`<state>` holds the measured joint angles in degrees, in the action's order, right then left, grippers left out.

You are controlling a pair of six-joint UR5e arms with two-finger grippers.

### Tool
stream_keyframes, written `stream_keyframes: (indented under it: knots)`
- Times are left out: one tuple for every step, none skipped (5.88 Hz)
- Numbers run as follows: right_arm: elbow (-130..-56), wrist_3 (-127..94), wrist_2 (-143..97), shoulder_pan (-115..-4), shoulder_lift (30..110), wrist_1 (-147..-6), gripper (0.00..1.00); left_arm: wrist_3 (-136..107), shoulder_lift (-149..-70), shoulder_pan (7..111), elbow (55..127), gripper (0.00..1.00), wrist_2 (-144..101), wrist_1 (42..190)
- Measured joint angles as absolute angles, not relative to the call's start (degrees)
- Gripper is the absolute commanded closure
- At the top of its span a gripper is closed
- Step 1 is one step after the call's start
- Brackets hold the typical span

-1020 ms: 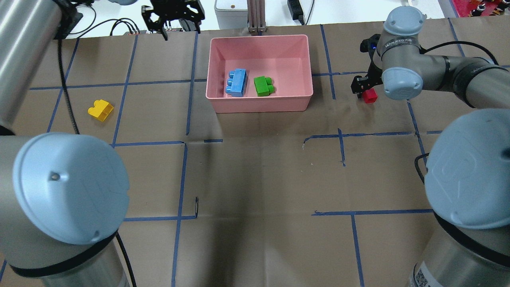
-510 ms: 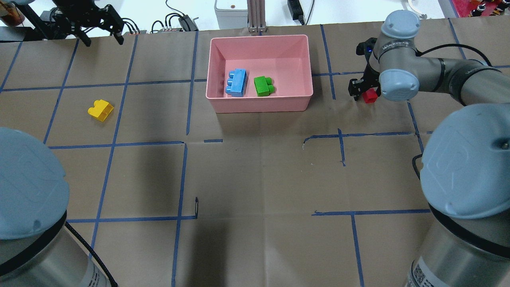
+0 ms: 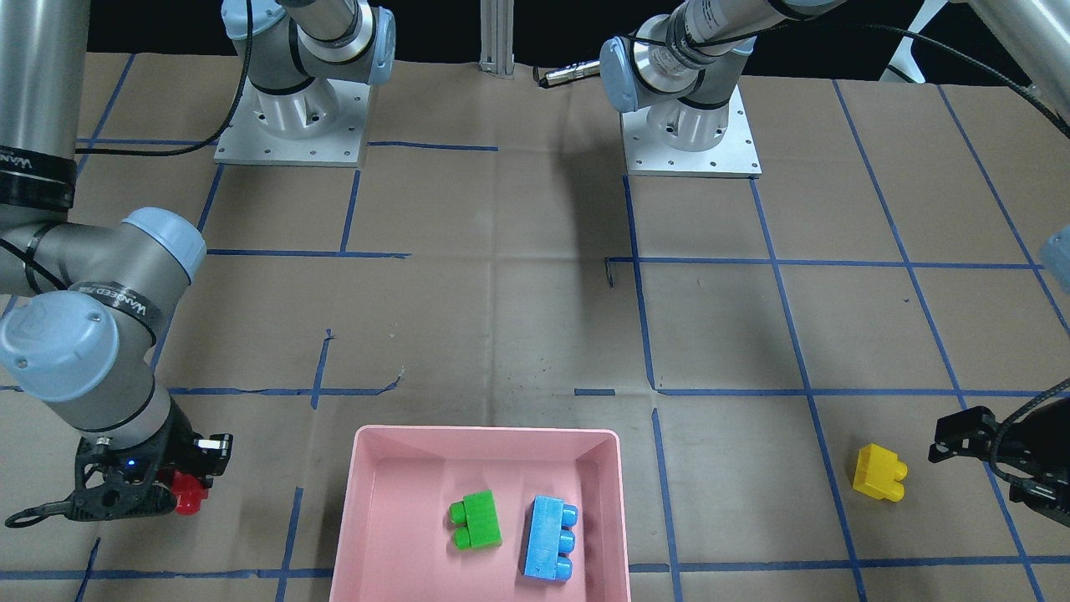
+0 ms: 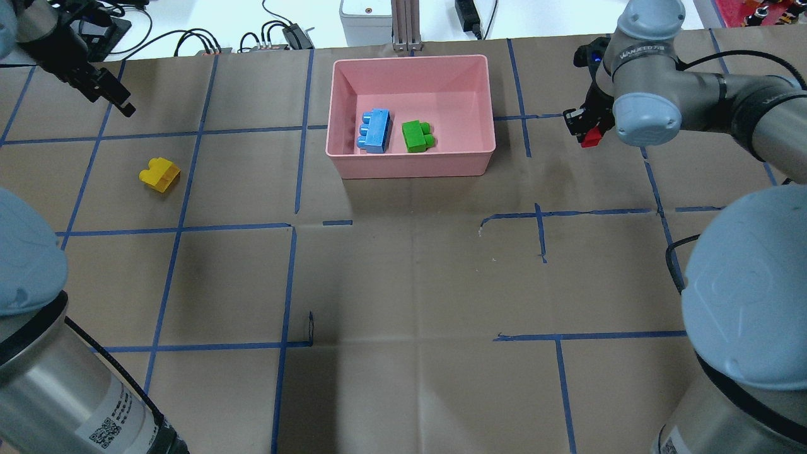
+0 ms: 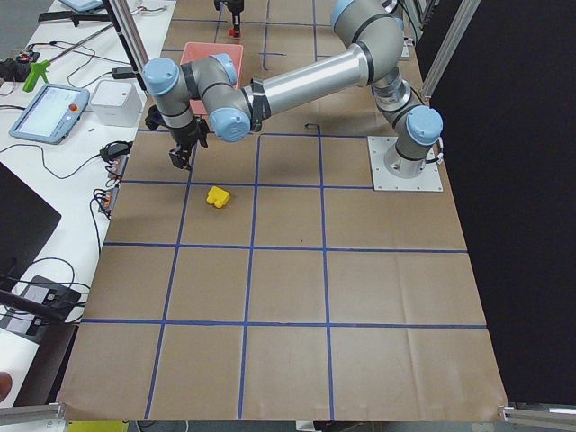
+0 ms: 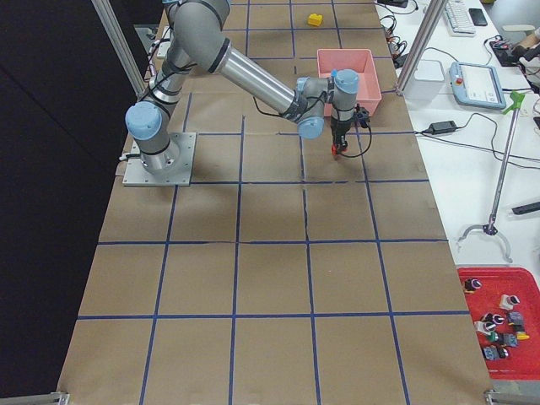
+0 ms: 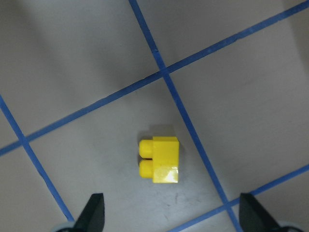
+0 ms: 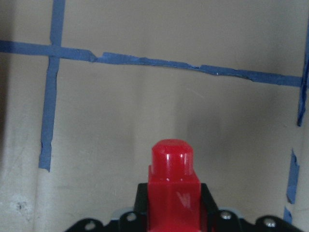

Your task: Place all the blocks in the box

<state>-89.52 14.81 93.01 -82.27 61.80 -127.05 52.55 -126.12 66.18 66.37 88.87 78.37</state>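
Observation:
The pink box [image 4: 470, 82] stands at the far middle of the table and also shows in the front view [image 3: 485, 433]. A light blue block [image 4: 374, 130] and a green block [image 4: 416, 135] lie inside it. My right gripper [image 4: 586, 129] is shut on the small red block [image 4: 591, 138] to the right of the box; the right wrist view shows the red block [image 8: 172, 176] clamped between the jaws. The yellow block [image 4: 159, 174] lies on the paper at the left. My left gripper [image 7: 174, 215] is open and empty above the yellow block [image 7: 161, 159].
Brown paper with a blue tape grid covers the table. A white device [image 4: 365, 19], an aluminium post [image 4: 406, 25] and cables [image 4: 277, 31] sit beyond the far edge. The two arm bases [image 3: 690, 134] stand on the robot's side.
My left arm has swung from behind the box out to the far left, near the yellow block. My right gripper, around the red block, has shifted slightly toward the far edge with it.

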Motion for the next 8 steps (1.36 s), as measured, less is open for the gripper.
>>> stream_keyframes:
  knots:
    - [-85.5,14.8,92.4,-84.0,65.4,-120.2,0.96,53.0,-127.9,66.1,70.4,0.02,88.7,72.0]
    - [-80.9,14.7,89.5,-87.4,66.4,-115.3,0.96,53.0,-128.9,66.1,75.1,0.02,88.5,66.2]
    - [-76.7,14.6,83.3,-91.9,64.3,-115.6,0.96,53.2,-129.3,66.0,79.3,0.02,88.5,61.7]
    - [-73.4,14.4,78.4,-95.6,59.9,-120.7,0.94,53.5,-129.4,66.0,81.5,0.02,88.6,59.4]
    - [-70.5,14.3,76.1,-98.6,54.8,-128.2,0.3,53.6,-129.4,65.8,82.5,0.03,88.8,58.8]
    - [-68.5,14.4,75.6,-100.2,51.7,-133.0,0.0,53.6,-129.3,65.2,83.6,0.16,88.9,58.6]
    - [-67.7,14.9,75.9,-100.8,50.8,-134.5,0.0,53.7,-128.9,64.6,84.6,0.26,88.8,58.5]
    - [-67.4,15.6,76.4,-100.9,50.5,-134.8,0.0,53.6,-128.4,64.3,84.8,0.36,88.8,58.5]
